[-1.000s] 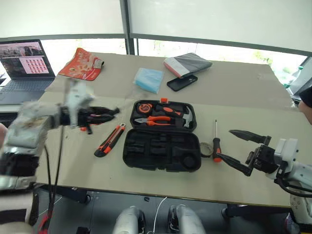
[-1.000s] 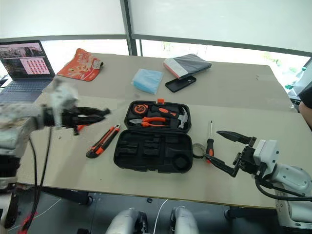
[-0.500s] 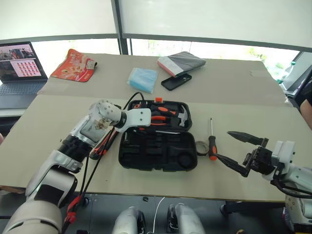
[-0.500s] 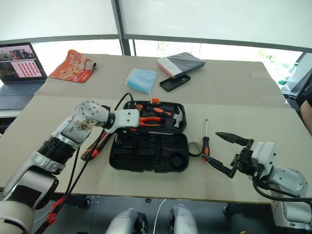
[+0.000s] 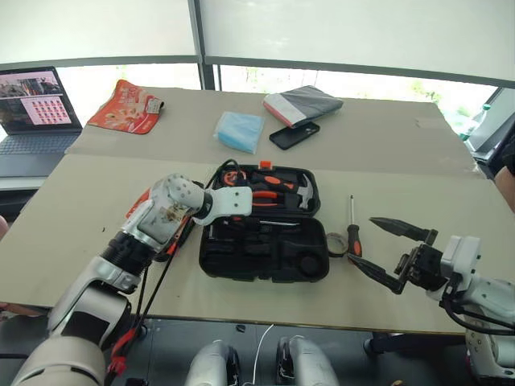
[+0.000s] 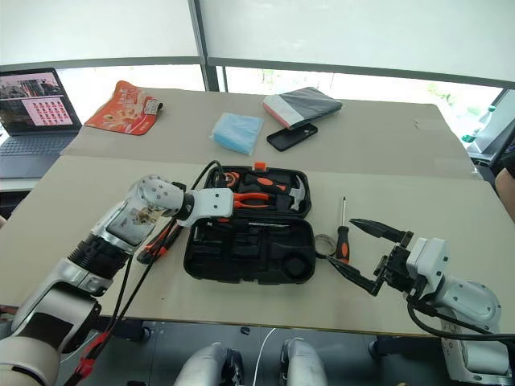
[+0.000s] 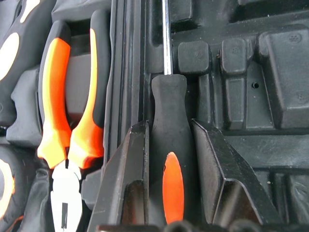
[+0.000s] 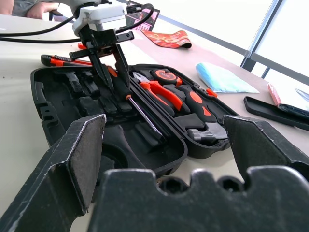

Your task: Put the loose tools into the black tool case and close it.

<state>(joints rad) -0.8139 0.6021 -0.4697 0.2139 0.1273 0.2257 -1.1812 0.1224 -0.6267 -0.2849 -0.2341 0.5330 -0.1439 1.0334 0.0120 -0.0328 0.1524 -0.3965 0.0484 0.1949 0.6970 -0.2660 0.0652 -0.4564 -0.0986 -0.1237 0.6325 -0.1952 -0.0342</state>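
The black tool case (image 5: pixel 261 245) lies open in the middle of the table. My left gripper (image 7: pixel 169 126) is shut on a black-and-orange screwdriver (image 8: pixel 121 86) and holds it low over the case's moulded slots by the hinge, shaft (image 5: pixel 269 223) pointing right. A second screwdriver (image 5: pixel 352 233) and a small tape ring (image 5: pixel 336 243) lie on the table just right of the case. The utility knife (image 6: pixel 157 241) lies left of the case, partly hidden under my left arm. My right gripper (image 5: pixel 362 240) hangs open right of the second screwdriver, with nothing between its fingers.
Pliers (image 7: pixel 67 121), a hammer (image 5: pixel 304 193) and a tape measure (image 5: pixel 233 175) sit in the case's far half. At the back lie a phone (image 5: pixel 298 134), a blue pack (image 5: pixel 240 130), a grey pouch (image 5: pixel 304 103), a red packet (image 5: pixel 129 106) and a laptop (image 5: pixel 36 100).
My left arm has swung in from the table's left side and come down over the open case, still holding the screwdriver. The right gripper has stayed in place.
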